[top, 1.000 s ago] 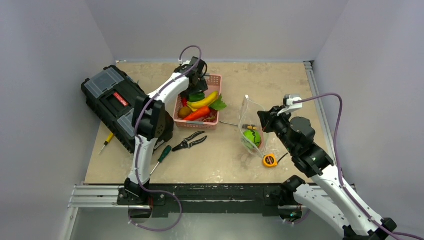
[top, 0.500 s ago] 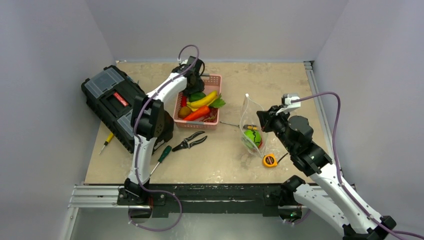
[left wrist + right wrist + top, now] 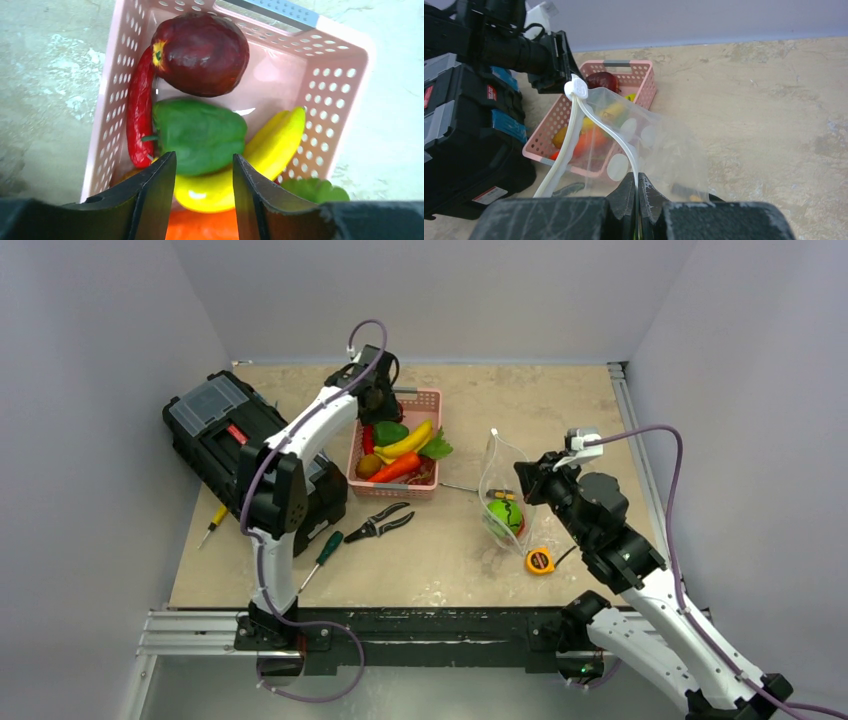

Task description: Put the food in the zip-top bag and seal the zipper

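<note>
Upward over the basket (image 3: 350,65) rose my left end effector (image 3: 204,167).
Partly open, it hangs above the pepper (image 3: 200,132); my right end effector (image 3: 638,182) pinches the zipper (image 3: 623,144).

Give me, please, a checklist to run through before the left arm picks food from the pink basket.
1. Left gripper open above pink slotted plastic basket: ok.
2. Green bell pepper lined up under its gap: ok.
3. Right gripper shut on clear polka-dot zip-top bag rim: ok.
4. Whitish zipper strip parted, mouth open: ok.
5. Room left beside the green round fruit inside: cannot tell.
</note>
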Tool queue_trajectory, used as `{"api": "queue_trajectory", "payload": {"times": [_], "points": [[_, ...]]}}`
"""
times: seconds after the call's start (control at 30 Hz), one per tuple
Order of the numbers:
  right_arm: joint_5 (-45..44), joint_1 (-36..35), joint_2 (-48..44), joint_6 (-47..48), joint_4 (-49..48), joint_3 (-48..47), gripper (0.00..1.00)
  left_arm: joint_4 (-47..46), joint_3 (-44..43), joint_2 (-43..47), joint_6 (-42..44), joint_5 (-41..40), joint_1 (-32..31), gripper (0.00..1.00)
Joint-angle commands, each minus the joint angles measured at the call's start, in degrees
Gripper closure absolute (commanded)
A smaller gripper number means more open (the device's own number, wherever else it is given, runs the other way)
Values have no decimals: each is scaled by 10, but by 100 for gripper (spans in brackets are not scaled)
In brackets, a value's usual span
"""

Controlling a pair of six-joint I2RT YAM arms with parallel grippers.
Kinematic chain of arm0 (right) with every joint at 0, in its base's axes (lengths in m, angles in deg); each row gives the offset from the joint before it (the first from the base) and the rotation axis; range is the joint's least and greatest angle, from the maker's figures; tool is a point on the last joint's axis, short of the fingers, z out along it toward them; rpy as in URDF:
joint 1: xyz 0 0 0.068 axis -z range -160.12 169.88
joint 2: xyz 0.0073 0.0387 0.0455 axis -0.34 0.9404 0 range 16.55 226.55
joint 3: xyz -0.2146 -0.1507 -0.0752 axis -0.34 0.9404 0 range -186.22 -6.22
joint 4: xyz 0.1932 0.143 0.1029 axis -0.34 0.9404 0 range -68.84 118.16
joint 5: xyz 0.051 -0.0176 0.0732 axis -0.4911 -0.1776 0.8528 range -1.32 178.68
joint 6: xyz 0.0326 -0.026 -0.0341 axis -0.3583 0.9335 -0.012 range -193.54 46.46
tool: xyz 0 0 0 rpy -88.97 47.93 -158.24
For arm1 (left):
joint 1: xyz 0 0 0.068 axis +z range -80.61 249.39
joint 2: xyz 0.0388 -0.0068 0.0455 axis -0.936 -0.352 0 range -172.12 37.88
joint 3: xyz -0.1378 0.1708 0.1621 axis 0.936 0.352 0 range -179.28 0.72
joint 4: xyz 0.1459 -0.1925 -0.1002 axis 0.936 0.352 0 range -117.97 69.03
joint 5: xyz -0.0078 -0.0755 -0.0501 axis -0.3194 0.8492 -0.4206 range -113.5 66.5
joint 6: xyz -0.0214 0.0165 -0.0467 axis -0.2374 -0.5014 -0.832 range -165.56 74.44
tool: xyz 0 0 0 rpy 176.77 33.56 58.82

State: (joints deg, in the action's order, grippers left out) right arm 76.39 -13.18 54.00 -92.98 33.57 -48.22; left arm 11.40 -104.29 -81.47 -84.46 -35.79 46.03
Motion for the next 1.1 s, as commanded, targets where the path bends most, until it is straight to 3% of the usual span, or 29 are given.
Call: {"api": "queue_trajectory", "payload": {"times": [0.0, 0.1, 0.23, 0.43, 0.6, 0.87, 1.07], "points": [[3, -2, -10, 5, -24, 0, 100, -14, 32, 89, 18, 8, 0, 56], [3, -2, -11, 5, -22, -1, 100, -19, 45, 108, 30, 14, 0, 54], [3, -2, -14, 5, -21, -2, 100, -10, 44, 104, 58, 37, 0, 37], [4, -2, -17, 4, -18, -2, 100, -3, 21, 57, 164, 70, 0, 27], [5, -2, -15, 5, -17, -3, 100, 40, -62, -9, 285, 65, 1, 26], [4, -2, -2, 6, -20, -4, 100, 138, -209, -121, 385, 73, 1, 27], [0, -2, -1, 7, -21, -4, 100, 167, -222, -143, 435, 109, 0, 27]]}}
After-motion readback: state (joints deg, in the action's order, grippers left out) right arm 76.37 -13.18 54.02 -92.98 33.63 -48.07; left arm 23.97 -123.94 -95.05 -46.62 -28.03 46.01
